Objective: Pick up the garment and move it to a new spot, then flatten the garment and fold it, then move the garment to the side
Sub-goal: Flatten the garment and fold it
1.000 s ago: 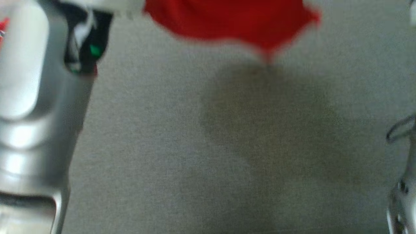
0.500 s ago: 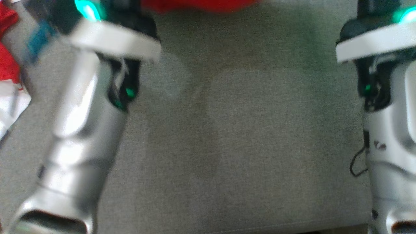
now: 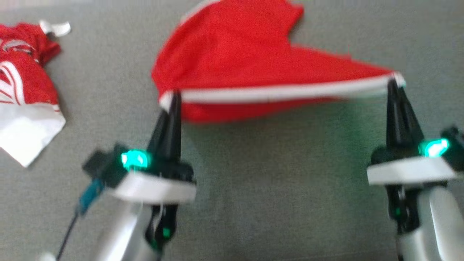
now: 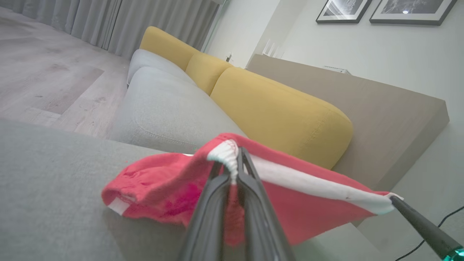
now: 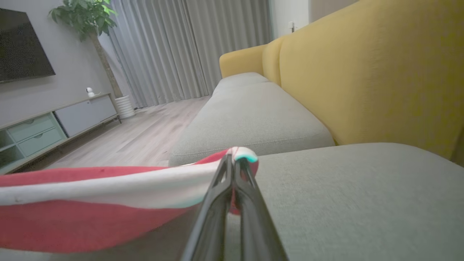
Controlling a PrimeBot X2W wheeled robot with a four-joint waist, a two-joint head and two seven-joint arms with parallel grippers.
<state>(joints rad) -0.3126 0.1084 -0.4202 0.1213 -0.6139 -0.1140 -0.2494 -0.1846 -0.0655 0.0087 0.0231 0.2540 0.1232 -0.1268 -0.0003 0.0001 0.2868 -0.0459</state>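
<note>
Holding the red garment (image 3: 235, 54) by its white edge, the left hand (image 3: 173, 95) and the right hand (image 3: 392, 82) are each pinched tight on one end. It hangs stretched between them over the grey sofa seat (image 3: 282, 174). Another red and white cloth (image 3: 21, 83) lies far left.

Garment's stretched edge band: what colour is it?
White band, on the red garment; it shows best in the head view.

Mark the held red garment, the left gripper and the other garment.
red garment (image 3: 235, 54): head view, middle of the red cloth.
left gripper (image 3: 175, 97): head view, between its shut fingertips.
other garment (image 3: 36, 87): head view, its striped red part.
</note>
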